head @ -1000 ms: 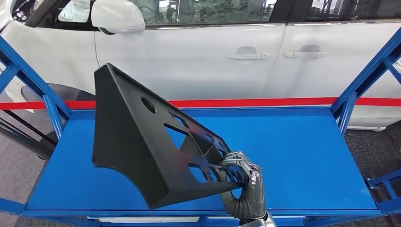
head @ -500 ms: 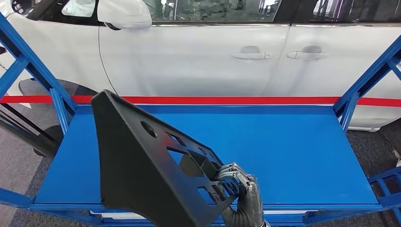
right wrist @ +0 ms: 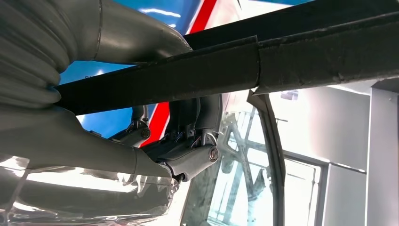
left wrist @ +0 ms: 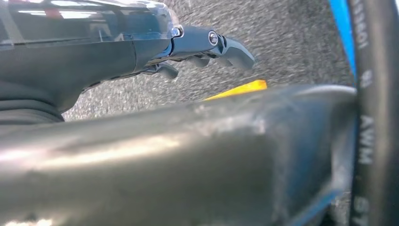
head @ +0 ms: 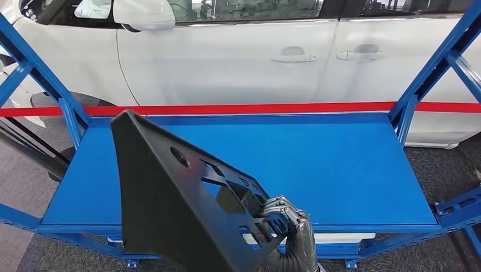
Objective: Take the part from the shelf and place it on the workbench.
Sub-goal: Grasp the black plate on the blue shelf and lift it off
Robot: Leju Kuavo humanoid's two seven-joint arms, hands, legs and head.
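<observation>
The part (head: 164,204) is a large black panel with several cut-outs, tilted up in front of the blue shelf (head: 340,164) in the head view. My right hand (head: 289,226) grips its lower right edge, fingers hooked through a cut-out. In the right wrist view the part's edge (right wrist: 282,61) runs between the thumb and the fingers of the right hand (right wrist: 188,155). The left wrist view shows my left hand (left wrist: 207,44) with fingers stretched over grey floor, and a dark blurred surface (left wrist: 188,165) close beneath it. Whether that hand touches the part is unclear.
A white car (head: 227,62) stands behind the shelf, with a red belt stretched in front of it. Blue slanted uprights (head: 34,68) (head: 437,62) frame the shelf at both ends. Grey floor (head: 448,175) lies around it.
The camera has pulled back: the shelf sits farther off and its front edge shows. The part stays in my right hand, lower in the picture and off the shelf surface.
</observation>
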